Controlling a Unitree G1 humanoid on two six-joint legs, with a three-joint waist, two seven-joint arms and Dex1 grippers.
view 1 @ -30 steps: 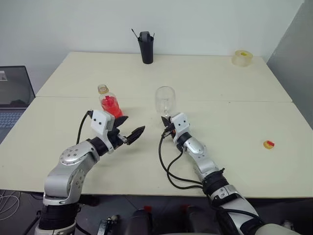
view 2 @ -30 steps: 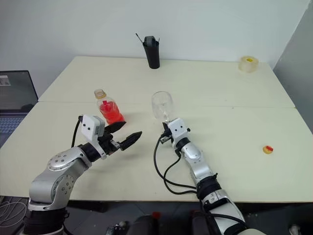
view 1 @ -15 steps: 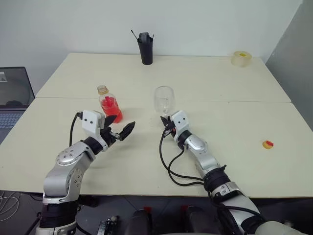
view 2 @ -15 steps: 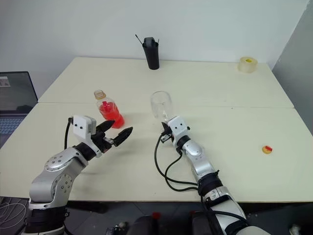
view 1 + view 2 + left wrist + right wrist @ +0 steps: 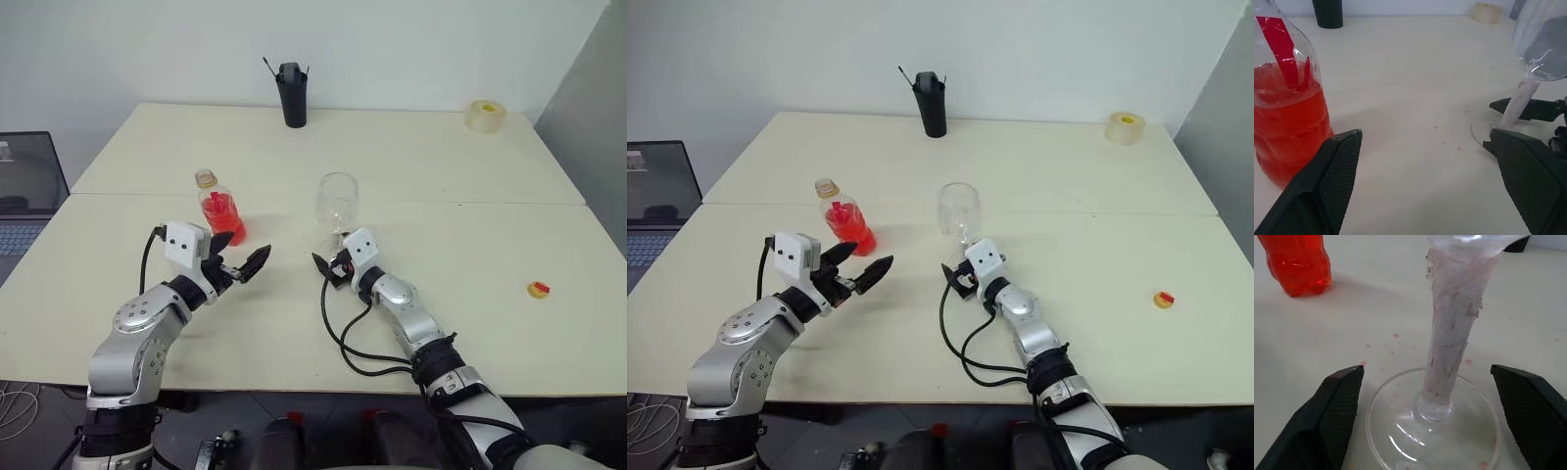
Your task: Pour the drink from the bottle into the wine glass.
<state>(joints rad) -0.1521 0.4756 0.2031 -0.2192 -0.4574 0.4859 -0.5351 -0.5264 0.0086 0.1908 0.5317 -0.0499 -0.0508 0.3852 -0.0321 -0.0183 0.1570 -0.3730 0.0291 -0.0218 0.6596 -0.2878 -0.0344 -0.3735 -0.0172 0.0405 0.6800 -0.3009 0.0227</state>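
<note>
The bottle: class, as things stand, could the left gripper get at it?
Probably yes. The open left gripper sits just in front of the bottle, with only bare table between; the wine glass stands well aside.

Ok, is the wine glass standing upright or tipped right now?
Upright. The wine glass stands on its flat foot on the table, stem vertical between the right gripper's spread fingers, which stand clear of it.

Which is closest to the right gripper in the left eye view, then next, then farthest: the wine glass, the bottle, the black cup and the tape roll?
From the right gripper:
1. Wine glass, standing right at the open fingers.
2. Bottle, off to the robot's left, in front of the left gripper.
3. Black cup, at the table's far edge.
4. Tape roll, at the far right corner.
</note>
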